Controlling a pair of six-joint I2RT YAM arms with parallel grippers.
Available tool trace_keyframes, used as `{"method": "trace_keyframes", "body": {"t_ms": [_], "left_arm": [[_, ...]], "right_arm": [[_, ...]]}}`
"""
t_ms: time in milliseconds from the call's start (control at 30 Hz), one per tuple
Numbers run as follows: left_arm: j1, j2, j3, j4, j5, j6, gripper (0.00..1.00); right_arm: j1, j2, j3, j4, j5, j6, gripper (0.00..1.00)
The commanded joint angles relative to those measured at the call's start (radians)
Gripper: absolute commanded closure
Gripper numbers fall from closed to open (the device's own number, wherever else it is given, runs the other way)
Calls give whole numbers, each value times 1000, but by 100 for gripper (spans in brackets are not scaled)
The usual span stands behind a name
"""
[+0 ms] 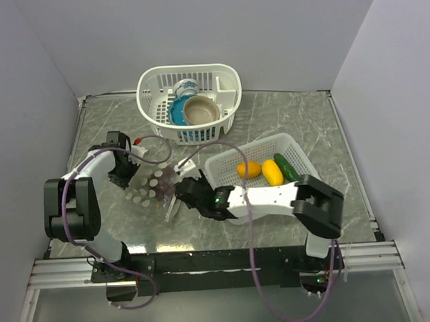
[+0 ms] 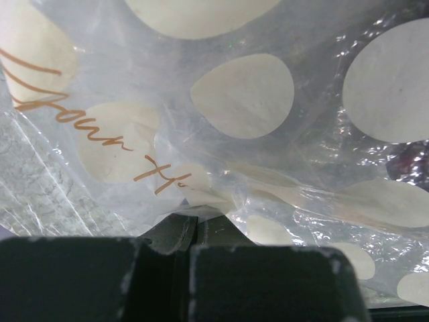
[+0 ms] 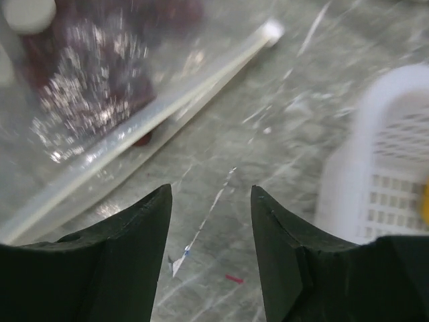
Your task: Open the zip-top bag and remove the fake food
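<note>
The zip-top bag (image 1: 153,185) is pinched by the left gripper (image 1: 130,172) at centre left; the right gripper (image 3: 211,194) is part open, empty.

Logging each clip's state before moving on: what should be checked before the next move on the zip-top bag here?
1. Left gripper pinches the clear, pale-dotted plastic zip-top bag: ok.
2. Right gripper open and empty: ok.
3. Whitish zip strip ahead of right gripper: ok, not yet grasped.
4. Bag mouth opened: cannot tell.
5. Dark purple grape bunch removed: not ok, inside the bag.
</note>
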Motion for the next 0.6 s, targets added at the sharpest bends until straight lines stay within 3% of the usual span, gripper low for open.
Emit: {"method": "trace_keyframes", "body": {"t_ms": [0, 33, 67, 333, 567], "left_arm": [[0, -21, 23, -3, 14, 10, 99], [0, -20, 23, -2, 15, 10, 99], [0, -18, 23, 0, 15, 10, 99], [-1, -11, 24, 1, 12, 17, 99], [-1, -6, 23, 0, 8, 26, 99]], "right_arm": [[6, 93, 63, 77, -108, -46, 40], [4, 112, 70, 83, -126, -55, 37], [4, 144, 81, 87, -137, -63, 28], [-6, 242, 172, 160, -216, -141, 1], [-22, 318, 244, 189, -197, -186, 0]]}}
